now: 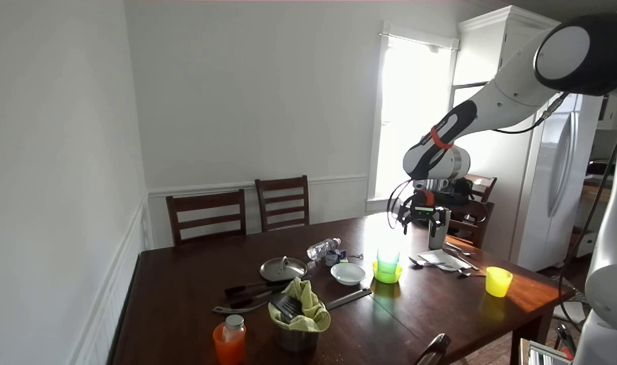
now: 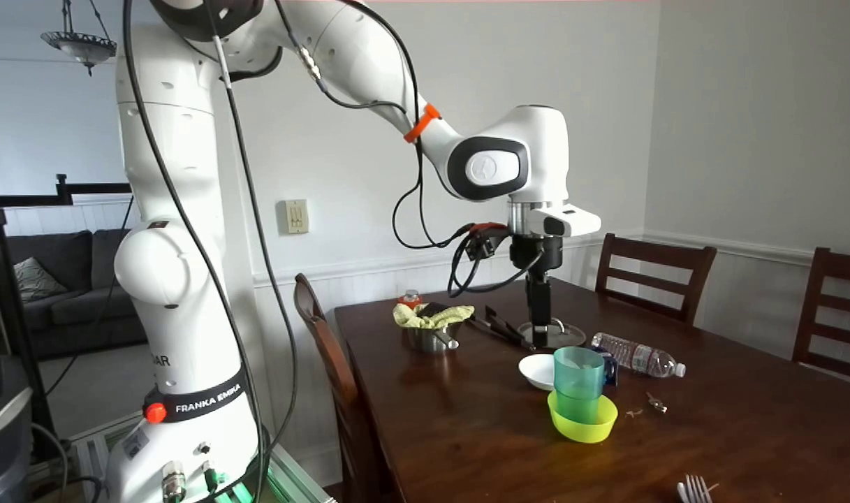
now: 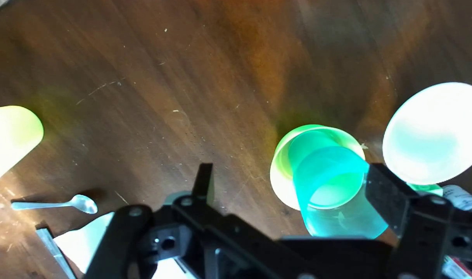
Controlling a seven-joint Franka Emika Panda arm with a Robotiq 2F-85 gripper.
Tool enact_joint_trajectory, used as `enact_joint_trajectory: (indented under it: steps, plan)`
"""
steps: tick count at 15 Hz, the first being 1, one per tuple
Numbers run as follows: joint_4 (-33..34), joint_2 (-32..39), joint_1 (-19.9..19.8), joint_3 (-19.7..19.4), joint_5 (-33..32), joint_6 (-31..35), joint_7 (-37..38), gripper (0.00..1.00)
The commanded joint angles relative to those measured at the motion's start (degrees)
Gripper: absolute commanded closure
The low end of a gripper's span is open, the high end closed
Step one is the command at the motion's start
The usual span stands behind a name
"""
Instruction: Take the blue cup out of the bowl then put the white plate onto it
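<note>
Blue cup (image 2: 578,384) stands in the bowl (image 2: 585,433), lower than the wide-parted, empty pincer (image 3: 291,172).

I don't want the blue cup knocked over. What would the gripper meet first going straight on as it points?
Probably the table top beside the lime-green bowl: in both exterior views the gripper is to one side of the blue cup. Depth is unclear; a graze is possible.

1 blu cup (image 2: 580,374), 1 wht plt (image 1: 348,274)

Blu cup (image 1: 388,259) in grn bowl (image 1: 387,278).
</note>
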Motion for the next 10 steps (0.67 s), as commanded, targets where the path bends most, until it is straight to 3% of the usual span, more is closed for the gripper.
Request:
enact_joint_trajectory:
  steps: [1,10]
  plan:
    - [4.5,5.7,-0.1,-0.8,1.7,1.2,-0.7,0.00]
    - [12.6,16.7,-0.8,0.2,5.8,1.5,-0.6,0.00]
